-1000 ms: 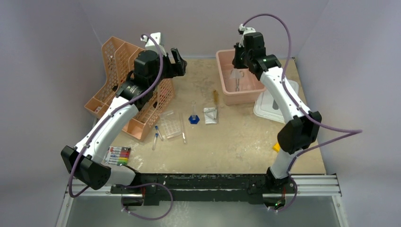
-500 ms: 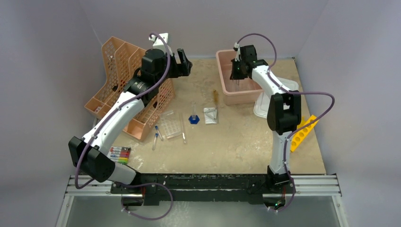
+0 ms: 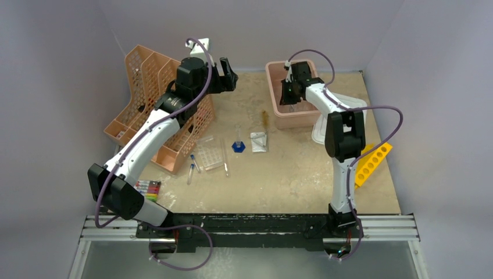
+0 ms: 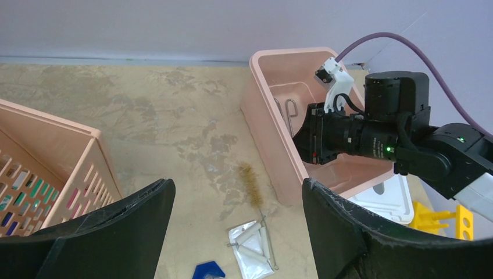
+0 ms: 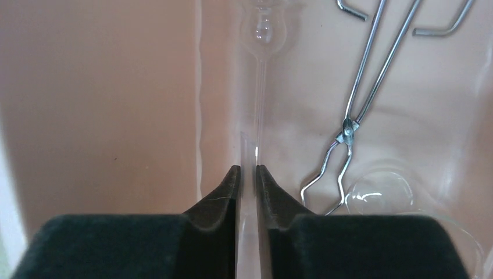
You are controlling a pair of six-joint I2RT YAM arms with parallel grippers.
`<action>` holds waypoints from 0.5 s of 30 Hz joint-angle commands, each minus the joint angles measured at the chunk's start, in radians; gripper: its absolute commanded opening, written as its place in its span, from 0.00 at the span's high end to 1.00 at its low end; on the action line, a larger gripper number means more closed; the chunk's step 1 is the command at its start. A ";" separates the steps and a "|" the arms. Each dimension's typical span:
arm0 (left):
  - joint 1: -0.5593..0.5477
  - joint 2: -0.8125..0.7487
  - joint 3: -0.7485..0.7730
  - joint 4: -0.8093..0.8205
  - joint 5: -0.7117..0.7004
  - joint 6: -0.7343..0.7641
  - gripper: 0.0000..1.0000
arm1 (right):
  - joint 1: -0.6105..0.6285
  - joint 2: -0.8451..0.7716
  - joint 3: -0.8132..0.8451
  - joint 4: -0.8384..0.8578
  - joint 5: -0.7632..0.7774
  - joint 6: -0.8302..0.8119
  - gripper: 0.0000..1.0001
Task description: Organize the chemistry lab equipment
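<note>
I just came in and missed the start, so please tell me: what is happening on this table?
The right hand is down inside the pink bin, closed on a thin glass tube. Metal tongs and a clear dish lie in that bin already. The left hand hangs open above the table, holding nothing. A measuring cylinder, a tube rack and some capped tubes wait on the table.
</note>
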 commanded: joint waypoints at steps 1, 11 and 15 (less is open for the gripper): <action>0.005 -0.003 0.047 0.048 0.014 0.000 0.20 | 0.003 -0.013 -0.005 0.027 -0.020 0.031 0.80; 0.005 -0.038 0.017 0.029 0.016 -0.001 0.20 | 0.003 -0.171 -0.017 0.011 0.030 0.074 0.48; -0.002 -0.063 -0.027 -0.013 0.062 0.054 0.20 | 0.004 -0.274 -0.049 0.030 0.070 0.083 0.46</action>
